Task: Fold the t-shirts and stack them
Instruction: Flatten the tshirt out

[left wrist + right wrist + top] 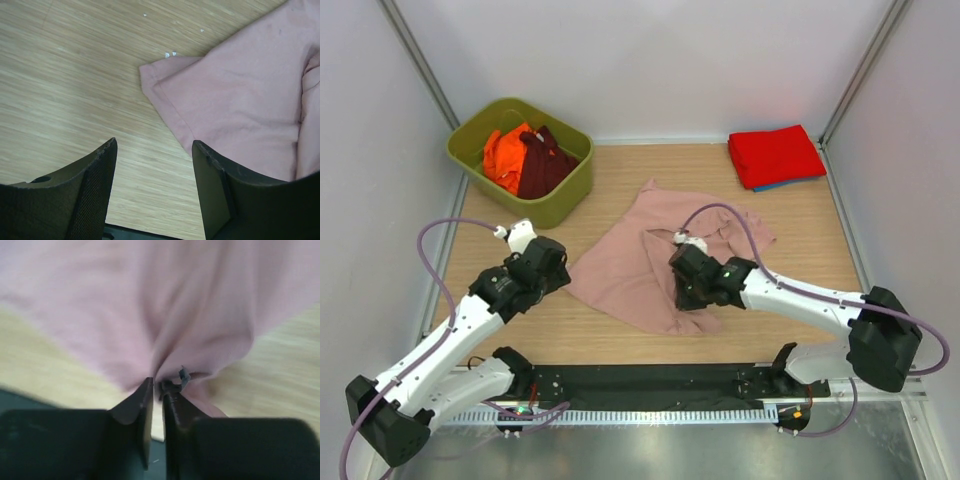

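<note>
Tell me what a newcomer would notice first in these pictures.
A rumpled pink t-shirt sprawls across the middle of the table. The right pincer is pinched shut on a bunch of its cloth, and the left pincer is open beside its left corner. At the back left, a green bin holds an orange t-shirt and a maroon t-shirt; at the back right, a folded red t-shirt lies on a blue t-shirt.

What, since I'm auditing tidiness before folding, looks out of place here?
The pink t-shirt lies crumpled and askew mid-table, bunched where the right end effector pinches it. The orange t-shirt and maroon t-shirt sit heaped unfolded in the green bin.
</note>
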You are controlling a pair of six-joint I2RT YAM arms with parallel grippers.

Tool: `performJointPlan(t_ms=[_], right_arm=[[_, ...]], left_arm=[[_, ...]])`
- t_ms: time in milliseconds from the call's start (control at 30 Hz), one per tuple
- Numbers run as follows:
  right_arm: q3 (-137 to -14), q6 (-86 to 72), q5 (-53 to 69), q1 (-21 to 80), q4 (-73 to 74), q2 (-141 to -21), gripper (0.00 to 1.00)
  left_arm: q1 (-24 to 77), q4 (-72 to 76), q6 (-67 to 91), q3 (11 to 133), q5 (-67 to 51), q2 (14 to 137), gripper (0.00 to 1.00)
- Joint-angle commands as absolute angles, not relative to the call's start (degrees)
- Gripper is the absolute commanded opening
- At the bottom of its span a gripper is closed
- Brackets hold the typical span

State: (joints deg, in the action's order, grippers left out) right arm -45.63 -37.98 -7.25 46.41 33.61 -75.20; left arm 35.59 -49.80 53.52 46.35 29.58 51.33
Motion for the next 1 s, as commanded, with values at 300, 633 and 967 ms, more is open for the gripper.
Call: performJointPlan(t_ms=[300, 633, 967], right_arm=[[-53.4, -36.8, -8.9, 54.7, 35.4, -71.2, 0.65], [-49.7, -31.4, -2.7, 44.4, 34.1, -70.8, 0.62], [-44.5, -27.8, 6.9, 42.2, 28.7, -73.9, 0.53]], left_arm=[[35.1, -50.8, 52.3, 49.7, 30.7, 52.6, 0.64], [35.1, -48.5, 51.8, 47.7, 27.3, 50.2, 0.65], [35.1, -48.6, 50.3, 46.9, 26.1, 49.9, 0.65]])
